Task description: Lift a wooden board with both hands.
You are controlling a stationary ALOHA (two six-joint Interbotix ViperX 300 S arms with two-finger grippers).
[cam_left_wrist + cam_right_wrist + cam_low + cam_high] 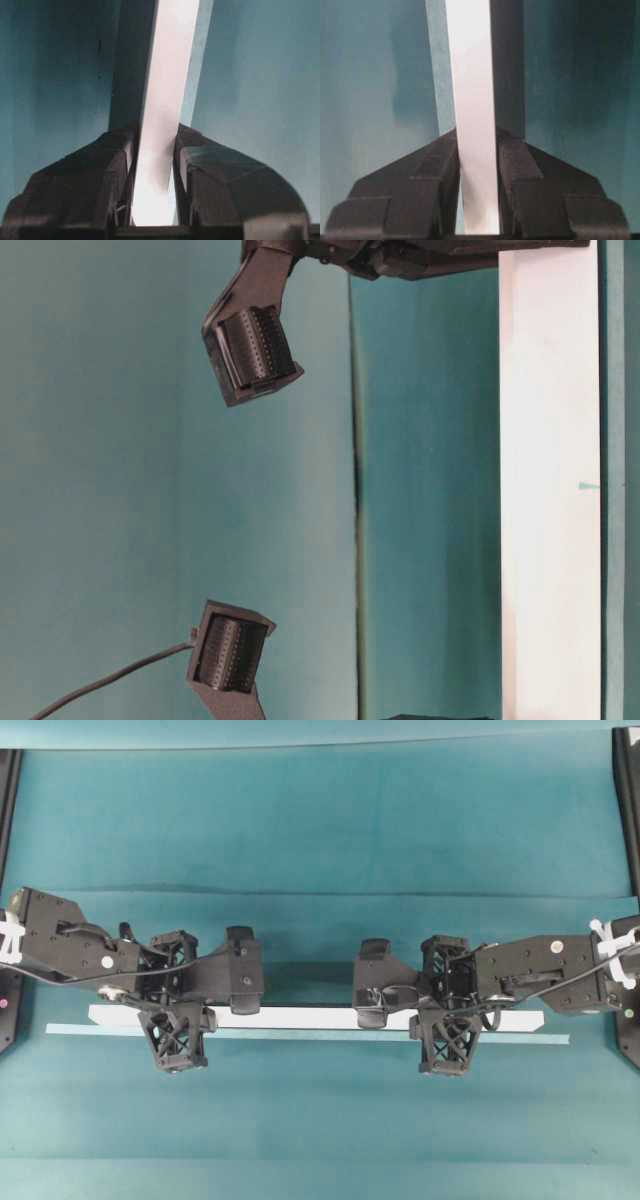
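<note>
The wooden board (300, 1017) is a long white plank running left to right across the teal cloth in the overhead view. My left gripper (178, 1010) is shut on it near its left end, one lattice finger on each side. My right gripper (447, 1012) is shut on it near its right end in the same way. In the left wrist view the board (172, 60) runs up from between the jaws of the left gripper (155, 150). The right wrist view shows the board (470, 60) pinched in the right gripper (477, 145). A dark shadow lies beside the board, which seems raised off the cloth.
A thin pale teal tape strip (300, 1033) lies on the cloth just in front of the board. Black frame posts (628, 800) stand at the table's left and right edges. In the table-level view the board (550, 490) appears as a vertical white band.
</note>
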